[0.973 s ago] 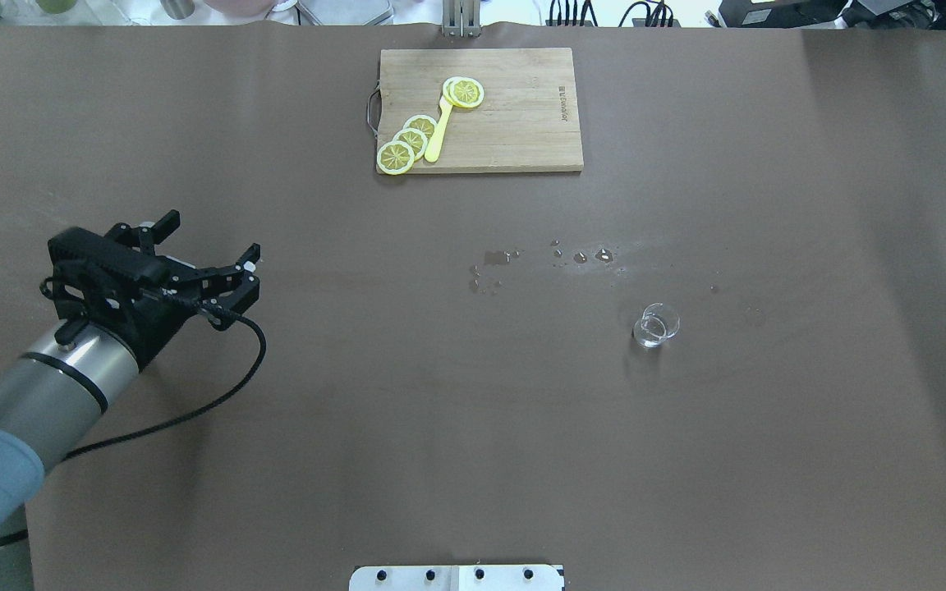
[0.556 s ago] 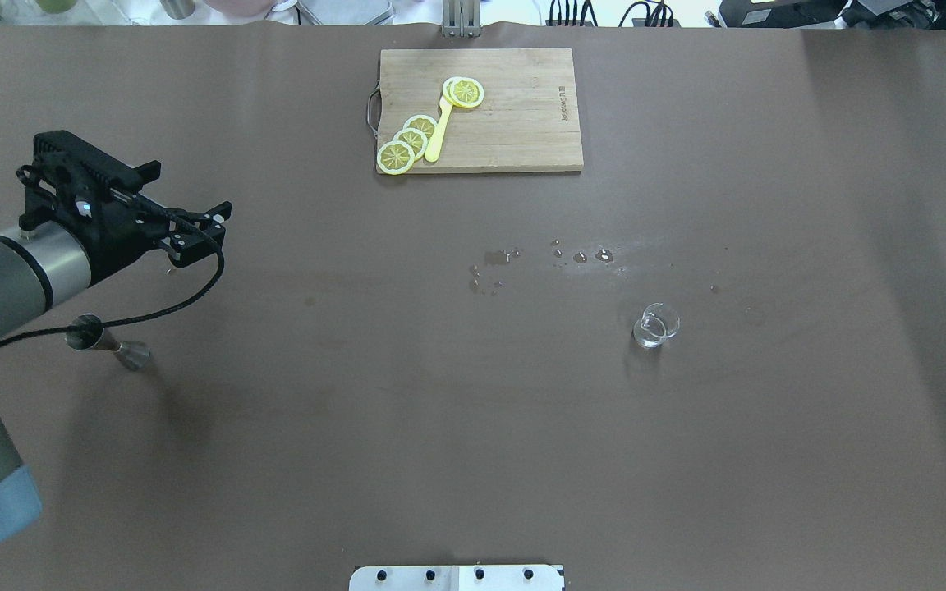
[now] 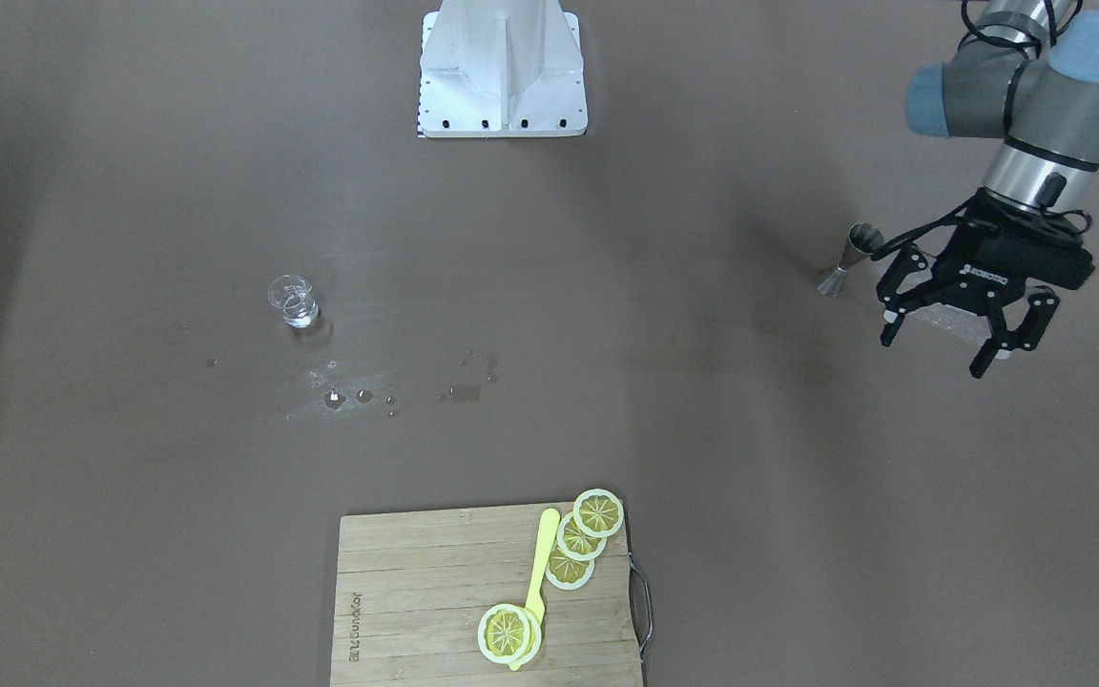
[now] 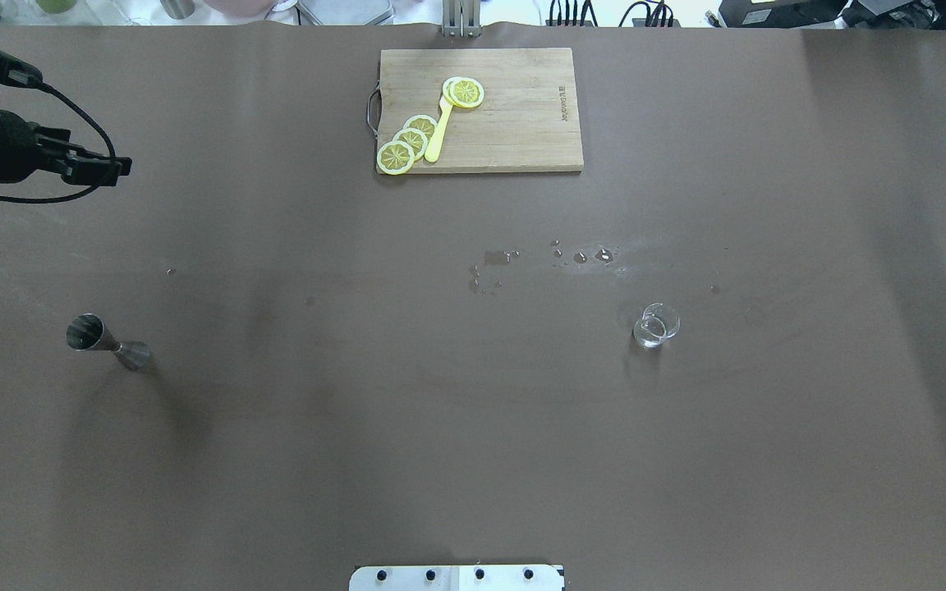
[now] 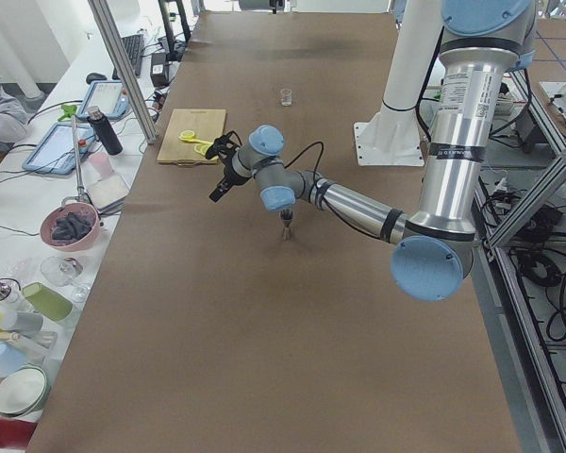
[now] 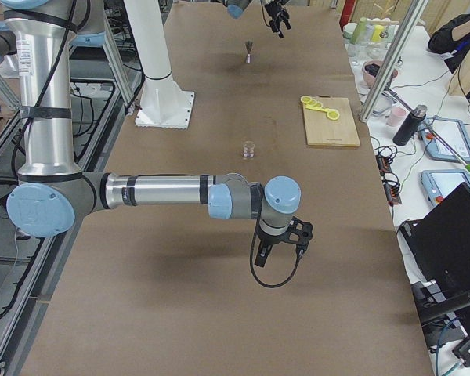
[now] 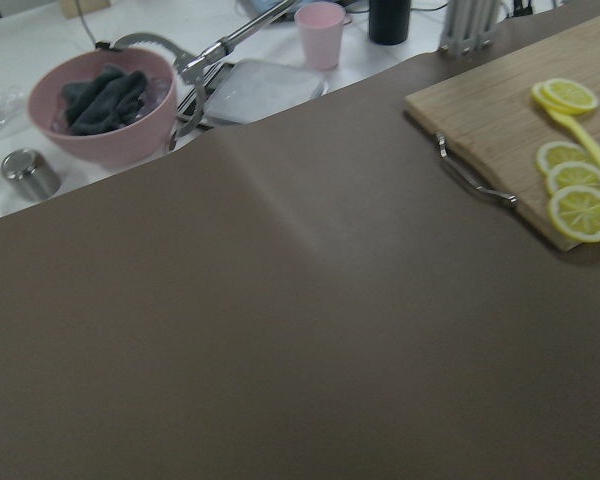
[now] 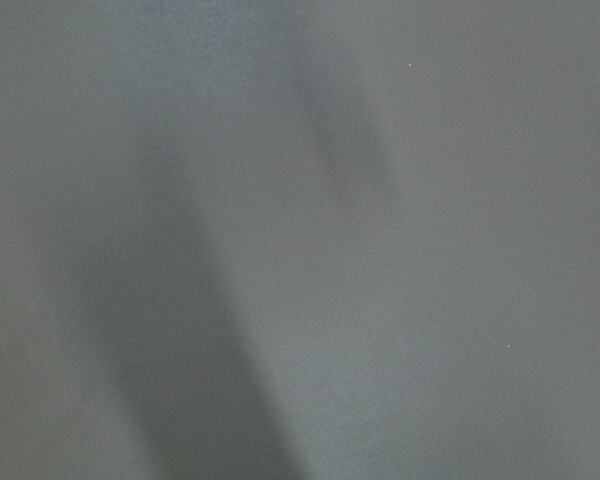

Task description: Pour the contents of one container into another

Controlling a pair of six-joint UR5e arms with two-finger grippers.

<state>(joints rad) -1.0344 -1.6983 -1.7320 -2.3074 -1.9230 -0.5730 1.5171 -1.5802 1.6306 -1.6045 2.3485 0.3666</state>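
Observation:
The clear glass cup (image 4: 655, 325) stands upright on the brown mat, right of centre, with no gripper near it; it also shows in the front view (image 3: 292, 301). The metal jigger (image 4: 107, 343) stands upright at the table's left side (image 3: 847, 258). My left gripper (image 3: 936, 348) hovers open and empty above the mat, a little beyond the jigger and apart from it; overhead it sits at the far left edge (image 4: 107, 171). My right gripper (image 6: 278, 254) shows only in the exterior right view, low over bare mat, and it is open and empty.
A wooden cutting board (image 4: 522, 115) with lemon slices and a yellow utensil lies at the far middle. Water drops (image 4: 580, 256) mark the mat near the centre. The robot base (image 3: 502, 67) stands at the near edge. A pink bowl (image 7: 105, 100) sits off the table's far left.
My left arm has swung away toward the far left edge of the table, uncovering the jigger that stands on the mat. The glass cup has not moved.

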